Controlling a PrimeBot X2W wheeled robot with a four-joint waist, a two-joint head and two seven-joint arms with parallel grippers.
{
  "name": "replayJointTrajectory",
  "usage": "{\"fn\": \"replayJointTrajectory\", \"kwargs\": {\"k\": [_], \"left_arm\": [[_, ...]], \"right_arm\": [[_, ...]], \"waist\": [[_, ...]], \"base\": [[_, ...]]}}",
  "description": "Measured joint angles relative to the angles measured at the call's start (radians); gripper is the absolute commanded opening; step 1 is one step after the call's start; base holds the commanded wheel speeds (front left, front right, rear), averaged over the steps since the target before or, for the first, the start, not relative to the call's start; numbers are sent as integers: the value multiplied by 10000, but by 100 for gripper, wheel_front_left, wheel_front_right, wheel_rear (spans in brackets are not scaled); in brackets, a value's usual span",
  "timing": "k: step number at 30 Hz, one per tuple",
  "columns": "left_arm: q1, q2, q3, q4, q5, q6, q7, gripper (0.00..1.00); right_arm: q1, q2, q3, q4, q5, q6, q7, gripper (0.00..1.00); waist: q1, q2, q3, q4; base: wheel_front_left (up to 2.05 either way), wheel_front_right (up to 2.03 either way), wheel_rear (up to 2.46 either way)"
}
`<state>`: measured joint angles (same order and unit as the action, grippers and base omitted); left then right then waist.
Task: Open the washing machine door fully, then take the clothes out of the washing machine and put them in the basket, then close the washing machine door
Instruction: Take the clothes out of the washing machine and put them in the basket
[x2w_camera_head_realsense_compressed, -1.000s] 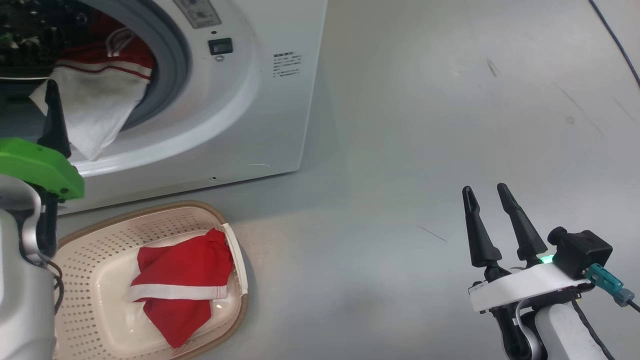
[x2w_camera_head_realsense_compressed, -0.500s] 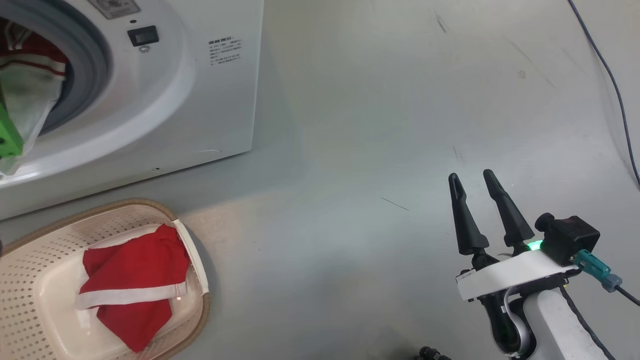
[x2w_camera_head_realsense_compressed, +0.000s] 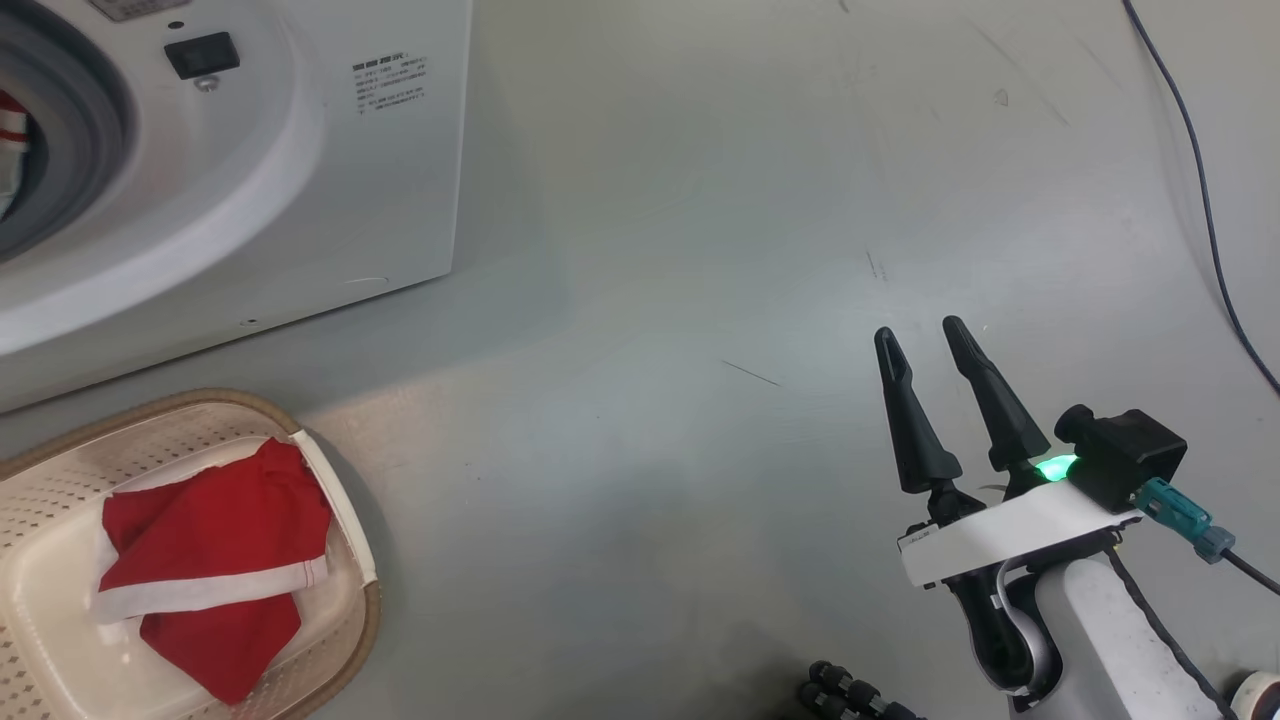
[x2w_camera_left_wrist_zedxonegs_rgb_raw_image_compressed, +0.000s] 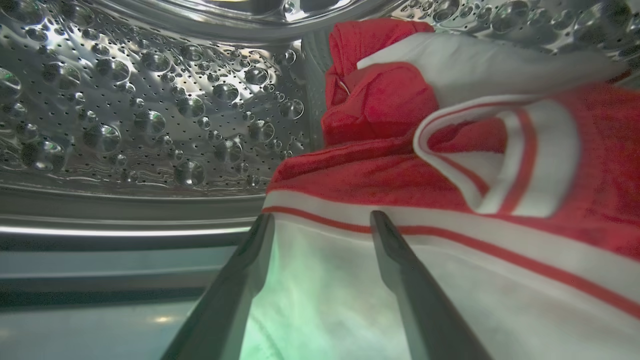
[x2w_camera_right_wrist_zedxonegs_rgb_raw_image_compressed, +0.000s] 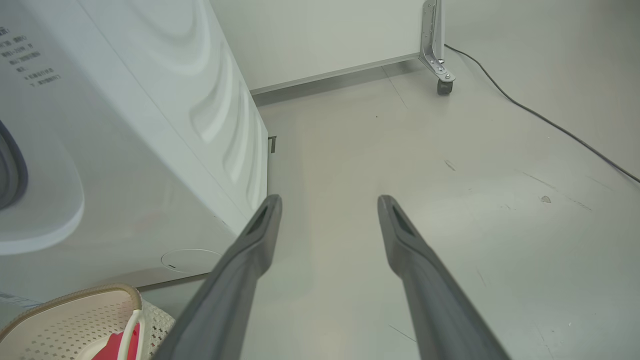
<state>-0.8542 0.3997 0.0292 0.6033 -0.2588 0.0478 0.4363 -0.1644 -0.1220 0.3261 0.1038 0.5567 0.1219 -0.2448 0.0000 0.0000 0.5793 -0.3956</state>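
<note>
Left wrist view: left gripper (x2w_camera_left_wrist_zedxonegs_rgb_raw_image_compressed: 322, 216), jaws spread wide and empty, points at the clothes (x2w_camera_left_wrist_zedxonegs_rgb_raw_image_compressed: 450, 165) inside the washing machine (x2w_camera_left_wrist_zedxonegs_rgb_raw_image_compressed: 150, 125). Head view: right gripper (x2w_camera_head_realsense_compressed: 918, 330) (equally spread, empty) above the floor (x2w_camera_head_realsense_compressed: 650, 250); red garment (x2w_camera_head_realsense_compressed: 210, 560) in basket (x2w_camera_head_realsense_compressed: 200, 400).

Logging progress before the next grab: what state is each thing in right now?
washing machine: porthole uncovered, still loaded.
drum clothes: bunched, not gripped.
basket: holds one red garment.
left gripper: open, tips at the drum clothes.
right gripper: open, empty.
</note>
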Motion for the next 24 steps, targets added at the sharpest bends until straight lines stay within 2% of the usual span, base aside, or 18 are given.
{"fn": "replayJointTrajectory", "kwargs": {"k": [19, 20, 21, 24], "left_arm": [[-763, 31, -117, 1070, 56, 161, 598, 100], [-797, 31, -142, 1112, 56, 125, 637, 55], [-833, 31, -176, 1149, 56, 69, 637, 0], [-880, 15, -318, 1283, 56, -19, 635, 0]], "right_arm": [[-166, -12, 52, 81, 50, 0, -71, 100], [-172, -12, 52, 81, 50, 0, -71, 100], [-178, -12, 52, 81, 50, 0, -71, 100], [-220, -12, 52, 81, 48, 0, -71, 100]], "waist": [[0, 0, 164, -148], [0, 0, 160, -148], [0, 0, 156, -148], [0, 0, 129, -139]], "base": [[0, 0, 0], [0, 0, 0], [0, 0, 0], [0, 0, 0]]}}
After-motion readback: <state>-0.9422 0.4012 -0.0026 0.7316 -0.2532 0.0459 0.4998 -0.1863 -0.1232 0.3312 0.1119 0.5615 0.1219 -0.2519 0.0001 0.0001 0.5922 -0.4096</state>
